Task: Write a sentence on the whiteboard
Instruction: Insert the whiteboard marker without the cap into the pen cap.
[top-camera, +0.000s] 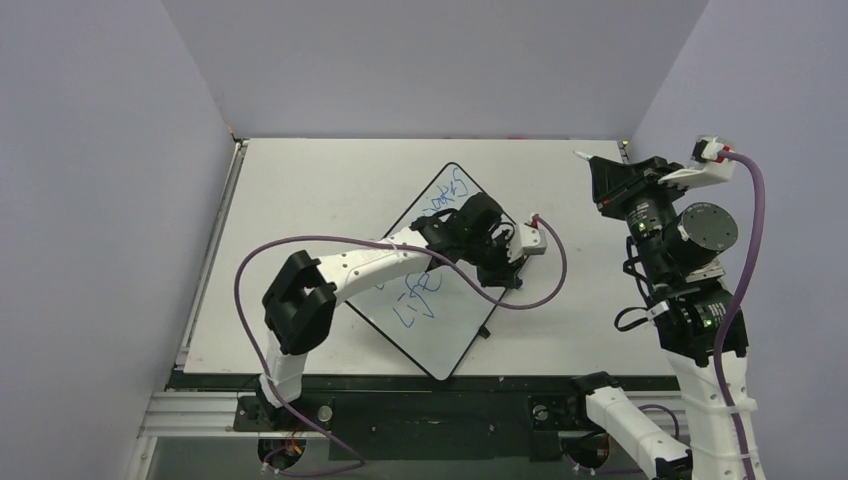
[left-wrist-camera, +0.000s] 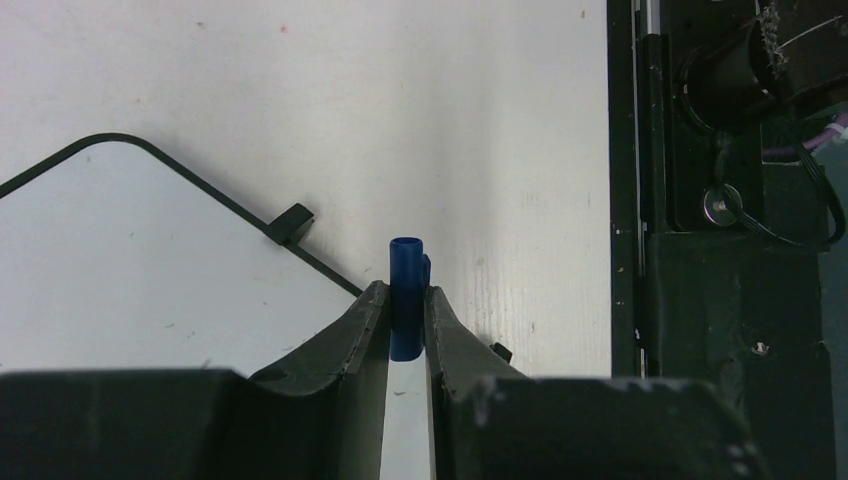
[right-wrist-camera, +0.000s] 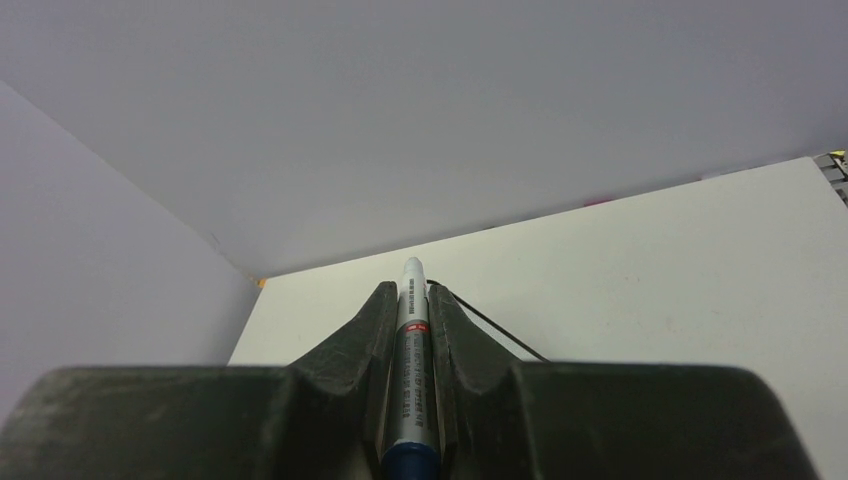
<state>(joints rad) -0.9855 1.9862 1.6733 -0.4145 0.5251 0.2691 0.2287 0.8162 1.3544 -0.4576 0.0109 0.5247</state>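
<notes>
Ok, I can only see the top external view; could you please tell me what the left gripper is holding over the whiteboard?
Observer: The left gripper is shut on a short blue cap, its open end pointing away from the wrist camera.
Operator: Thanks, and is the right gripper holding anything?
Observer: Yes, the right gripper is shut on a grey marker with printed lettering along its barrel.
</notes>
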